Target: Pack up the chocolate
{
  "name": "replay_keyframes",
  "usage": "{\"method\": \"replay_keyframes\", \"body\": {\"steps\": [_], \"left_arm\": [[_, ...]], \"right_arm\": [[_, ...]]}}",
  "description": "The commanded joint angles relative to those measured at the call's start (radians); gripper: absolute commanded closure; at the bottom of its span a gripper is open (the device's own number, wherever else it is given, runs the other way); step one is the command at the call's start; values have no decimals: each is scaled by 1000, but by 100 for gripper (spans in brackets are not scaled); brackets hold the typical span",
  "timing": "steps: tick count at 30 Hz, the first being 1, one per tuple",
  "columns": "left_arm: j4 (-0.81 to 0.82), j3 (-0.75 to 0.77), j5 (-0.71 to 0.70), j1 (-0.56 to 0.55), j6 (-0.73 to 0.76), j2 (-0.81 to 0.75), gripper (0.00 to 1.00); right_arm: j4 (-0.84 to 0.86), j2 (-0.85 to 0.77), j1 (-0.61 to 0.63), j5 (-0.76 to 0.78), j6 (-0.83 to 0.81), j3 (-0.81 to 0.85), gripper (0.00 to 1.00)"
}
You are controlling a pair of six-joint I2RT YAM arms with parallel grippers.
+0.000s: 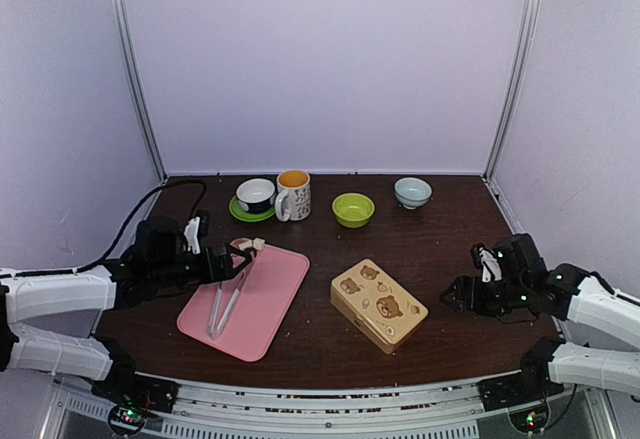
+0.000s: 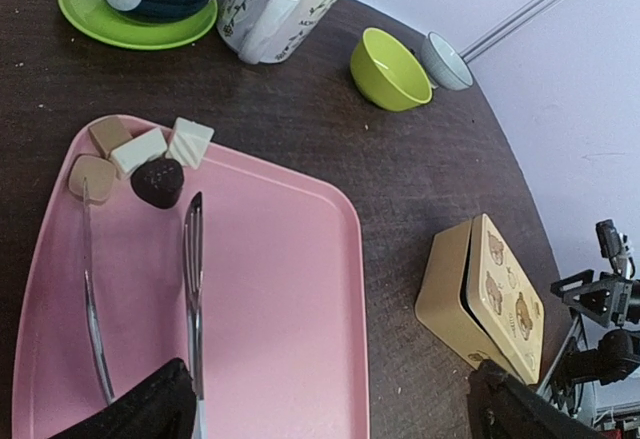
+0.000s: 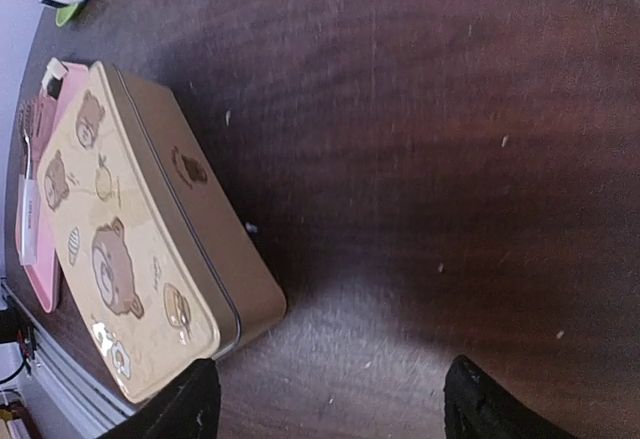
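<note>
- One pink tray serves as our landmark.
- Right of it lies the bear-printed tin, lid shut.
- Our left gripper hangs over the tray, jaws wide, empty.
- Our right gripper, beyond the tin, gapes empty.
- On the tray we see the tongs.
- Five chocolate pieces cluster in its far left corner.

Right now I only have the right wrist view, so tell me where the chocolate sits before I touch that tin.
Observer: The chocolate, five small pieces, is clustered in the far left corner of the pink tray.
Operator: Give me the tongs.
Observer: The tongs lie flat on that tray, tips beside the pieces.
Operator: Report the left gripper.
Observer: The left gripper hangs open over the tray.
</note>
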Motion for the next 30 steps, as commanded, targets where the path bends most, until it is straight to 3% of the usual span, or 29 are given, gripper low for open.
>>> {"method": "replay_keyframes", "body": {"steps": [1, 7, 15, 18, 25, 30], "left_arm": [[86, 39, -36, -32, -1, 25, 2], [87, 34, -55, -44, 0, 18, 2], [76, 16, -63, -44, -23, 13, 2], [66, 21, -64, -45, -24, 18, 2], [75, 19, -60, -44, -31, 24, 2], [72, 23, -68, -44, -29, 40, 2]], "right_arm": [[-38, -22, 106, -8, 110, -57, 28], [32, 5, 233, 20, 150, -91, 54], [318, 150, 374, 34, 235, -131, 95], [398, 243, 410, 44, 244, -117, 100], [601, 391, 468, 74, 248, -56, 100], [720, 599, 482, 96, 227, 115, 100]]}}
